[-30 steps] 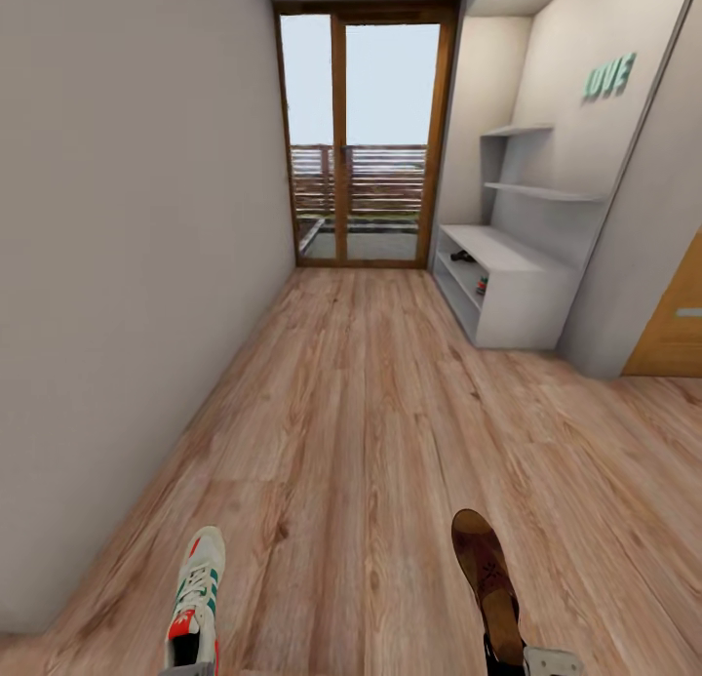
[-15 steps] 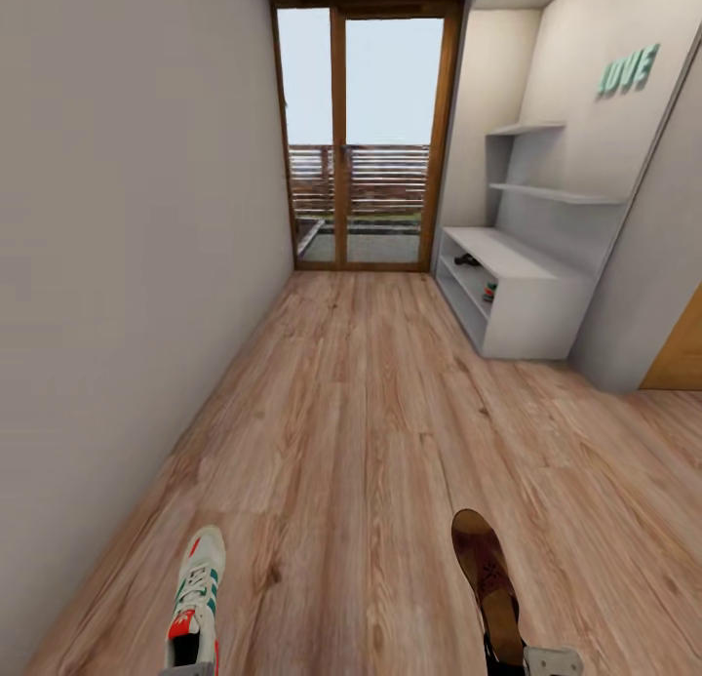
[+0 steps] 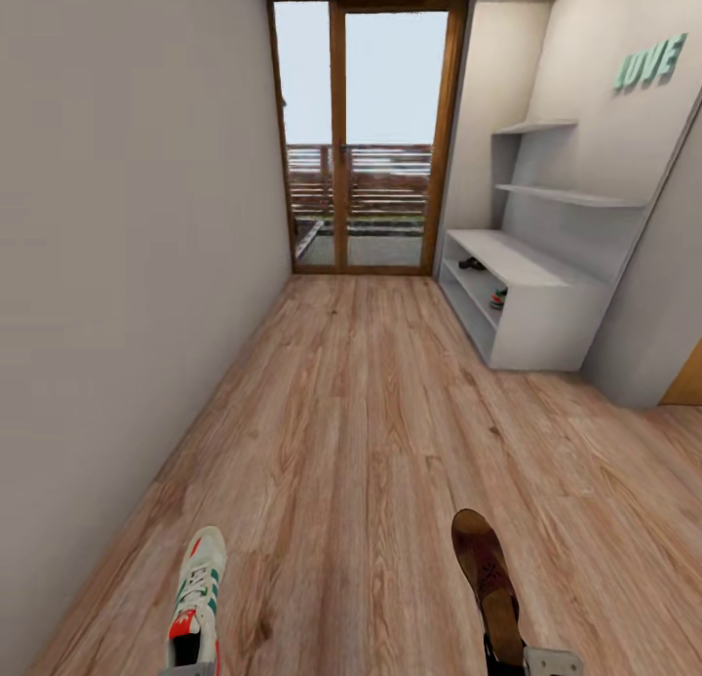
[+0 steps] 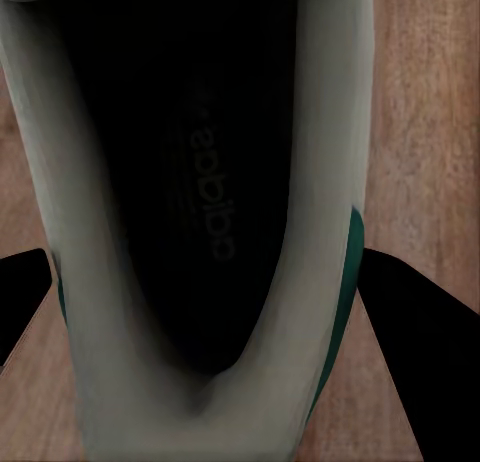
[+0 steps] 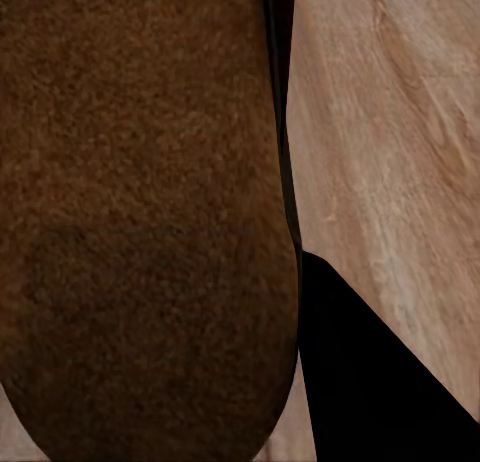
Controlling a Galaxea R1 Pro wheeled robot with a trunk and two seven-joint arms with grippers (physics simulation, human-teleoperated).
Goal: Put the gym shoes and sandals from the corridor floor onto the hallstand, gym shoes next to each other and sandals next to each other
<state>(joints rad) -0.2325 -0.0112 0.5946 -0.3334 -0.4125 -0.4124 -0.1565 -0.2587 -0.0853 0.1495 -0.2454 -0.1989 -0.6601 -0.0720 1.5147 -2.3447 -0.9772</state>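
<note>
Head view: left gripper (image 3: 195, 668) at the near-left edge carries a gym shoe (image 3: 196, 598), right gripper (image 3: 531, 661) at near right carries a sandal (image 3: 487, 583), both toes pointing far down the corridor floor (image 3: 370, 442); the hallstand (image 3: 531, 305) sits far right beside the glass door (image 3: 366, 139), with a second sandal (image 3: 472, 263) and gym shoe (image 3: 498, 298) on its low shelves, and it looks nearer than 1 s ago, a camera shift. Left wrist: dark fingers (image 4: 415, 362) flank the gym shoe's heel, clamped on it. Right wrist: one dark finger (image 5: 370, 382) lies against the sandal's suede insole, apparently gripping it.
</note>
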